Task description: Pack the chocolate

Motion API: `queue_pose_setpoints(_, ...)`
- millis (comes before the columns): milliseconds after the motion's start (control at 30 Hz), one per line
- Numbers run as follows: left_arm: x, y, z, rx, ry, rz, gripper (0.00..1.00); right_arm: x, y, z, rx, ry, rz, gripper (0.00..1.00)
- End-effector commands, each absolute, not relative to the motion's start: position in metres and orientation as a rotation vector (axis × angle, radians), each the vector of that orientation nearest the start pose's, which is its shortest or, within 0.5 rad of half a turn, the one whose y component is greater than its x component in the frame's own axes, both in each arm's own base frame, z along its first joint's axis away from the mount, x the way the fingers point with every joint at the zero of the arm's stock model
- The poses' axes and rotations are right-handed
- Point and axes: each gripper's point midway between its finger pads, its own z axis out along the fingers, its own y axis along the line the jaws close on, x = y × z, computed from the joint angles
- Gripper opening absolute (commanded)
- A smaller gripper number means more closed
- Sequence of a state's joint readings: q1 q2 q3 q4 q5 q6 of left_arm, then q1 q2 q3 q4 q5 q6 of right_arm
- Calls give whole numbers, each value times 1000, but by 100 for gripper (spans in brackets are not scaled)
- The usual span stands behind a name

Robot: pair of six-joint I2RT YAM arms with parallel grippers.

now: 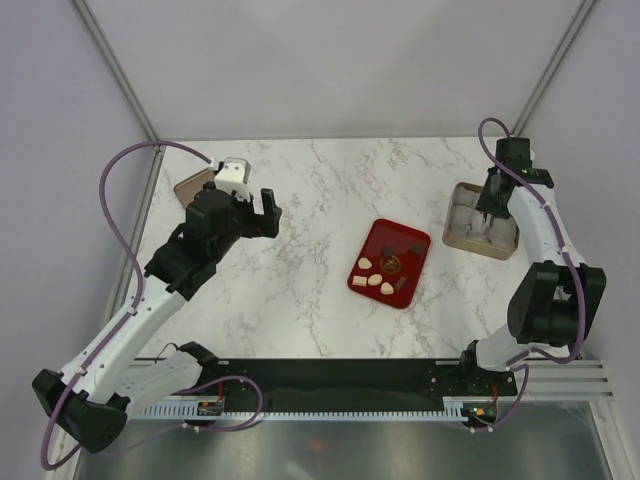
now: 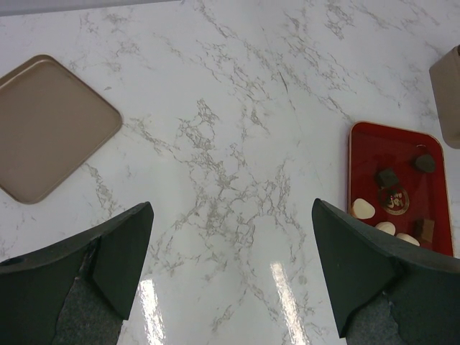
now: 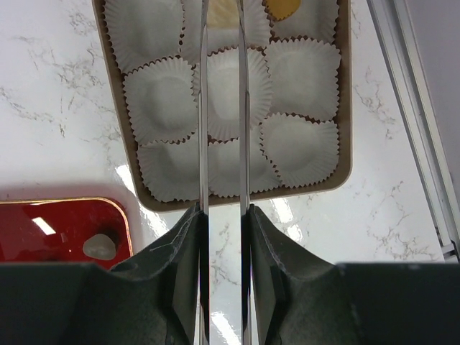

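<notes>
2 white-linked arms (image 1: 120,335), black joints, purple cables (image 1: 108,190); left gripper (image 2: 231,212) dark, wedge-shaped fingers (image 2: 122,251).

Red tray (image 1: 376,236) of chocolates (image 1: 374,280) mid-tabletop (image 1: 300,290); right pincer (image 1: 490,215) hangs over the cup box (image 1: 455,236) at 3 o'clock.

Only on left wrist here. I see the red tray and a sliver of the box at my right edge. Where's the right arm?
Observer: The right gripper hangs over the box, which sits right of the red tray.
Operator: Anything packed yet?
Observer: The right wrist view shows a yellow piece in one of the paper cups, at that view's top edge. The two nearer rows look empty.
</notes>
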State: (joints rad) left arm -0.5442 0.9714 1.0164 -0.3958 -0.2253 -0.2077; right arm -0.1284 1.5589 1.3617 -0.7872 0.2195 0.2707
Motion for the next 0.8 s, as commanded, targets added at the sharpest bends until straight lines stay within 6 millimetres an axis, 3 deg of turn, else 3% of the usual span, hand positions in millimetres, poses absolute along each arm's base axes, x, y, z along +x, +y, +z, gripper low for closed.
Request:
queue_pose_setpoints(0,299,-144,305,154,1849,-322,100,376,-77,162,613,2416,-210,35)
queue_pose_setpoints(767,298,-145,305,157,1850,-331,100,377,-78,144,623,2446,-221,44)
